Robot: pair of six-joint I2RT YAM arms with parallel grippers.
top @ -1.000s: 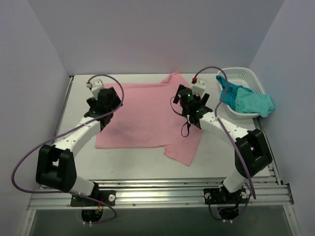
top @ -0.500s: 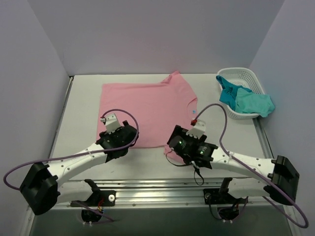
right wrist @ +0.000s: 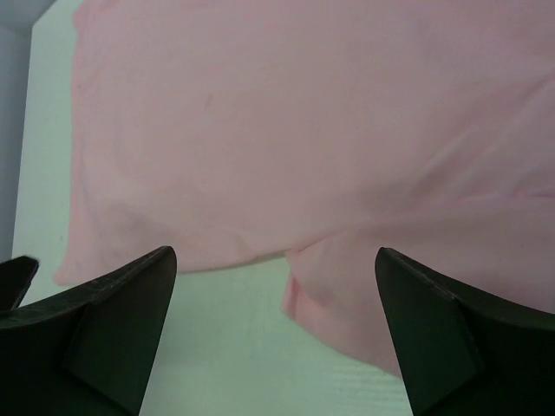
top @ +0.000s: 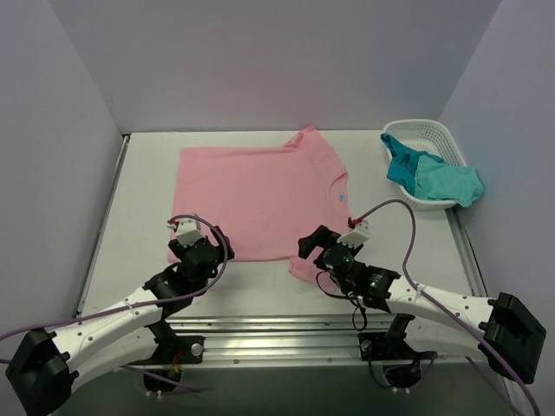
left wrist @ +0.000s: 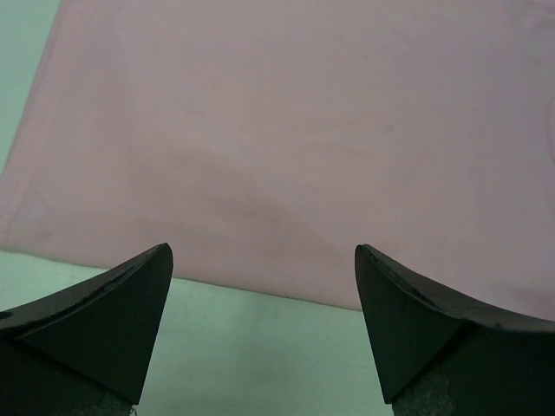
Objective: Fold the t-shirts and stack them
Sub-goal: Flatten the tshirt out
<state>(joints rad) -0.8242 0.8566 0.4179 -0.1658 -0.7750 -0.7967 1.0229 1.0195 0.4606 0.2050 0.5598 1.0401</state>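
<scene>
From above, the pink t-shirt (top: 256,195) lay spread flat and fairly smooth across the middle of the pale table (top: 139,191), a soft thin sheet with one short sleeve poking up at its far edge and the other hanging off its near right corner. At the far right, a white plastic lattice basket (top: 422,126) held the teal t-shirts (top: 434,180), crumpled, with one draped over its right rim. The left gripper (top: 201,245) hovered at the shirt's near left corner and the right gripper (top: 319,243) at the near sleeve, both spread wide and holding nothing. In the left wrist view, the left gripper (left wrist: 262,253) showed two dark, wedge-shaped fingers (left wrist: 104,321) set far apart, framing the straight hem of the pink t-shirt (left wrist: 286,130) above a strip of bare table (left wrist: 260,347). In the right wrist view, the right gripper (right wrist: 275,251) was likewise wide open over the pink t-shirt (right wrist: 303,113), whose softly creased sleeve lay just below the hem.
</scene>
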